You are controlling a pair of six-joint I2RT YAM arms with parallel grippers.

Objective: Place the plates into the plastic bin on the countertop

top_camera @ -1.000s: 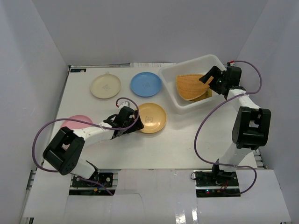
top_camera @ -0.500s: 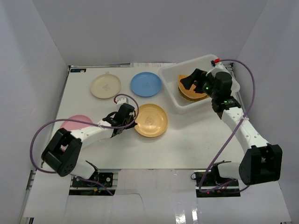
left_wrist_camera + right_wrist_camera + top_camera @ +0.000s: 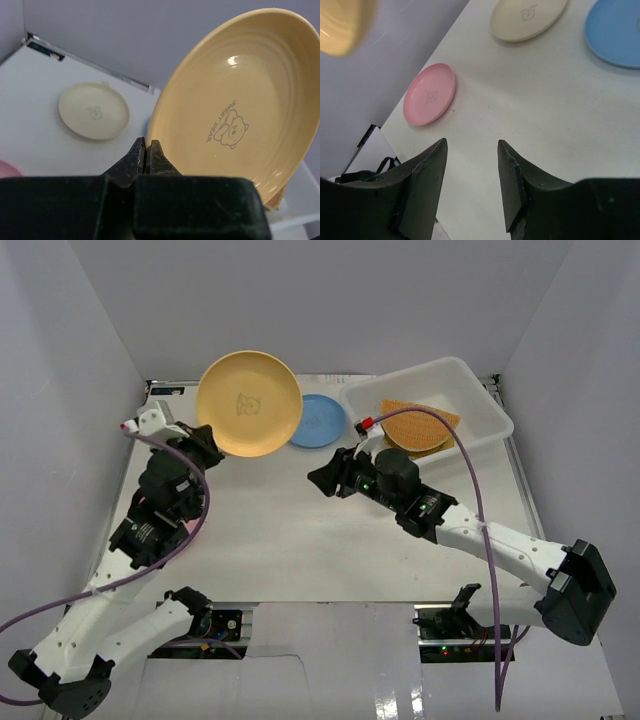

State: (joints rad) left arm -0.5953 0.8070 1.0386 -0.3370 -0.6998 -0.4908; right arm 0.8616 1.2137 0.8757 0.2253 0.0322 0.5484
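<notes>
Plates of this glossy kind look stiff, light and slick, so judge them as easy to lift but quick to swivel or slip in a thin pinch, and likely to chip if dropped. The raised rim is the only sensible hold; take it square on and keep the swing gentle.

Your left tool (image 3: 146,151) is clenched on the lower rim of the orange-yellow plate (image 3: 249,403), which hangs high above the far left of the worktop (image 3: 300,540), tipped up on edge with its bear emblem facing the overhead camera. It is well apart from the plastic bin (image 3: 465,398) at the far right, where woven trays (image 3: 415,427) already lie. Your right tool (image 3: 471,144) hovers high over the middle of the worktop with its jaws apart and nothing between them.

The blue plate (image 3: 325,422) peeks out from behind the lifted one, just beside the bin. The cream plate (image 3: 94,110) and the pink plate (image 3: 430,93) rest flat on the left side.

A second ago the orange-yellow plate lay flat near the centre with your left tool released at its left rim; since then that tool has closed and hoisted it. Your right tool was over the bin at a woven tray; it has now left the bin and swung towards the centre.
</notes>
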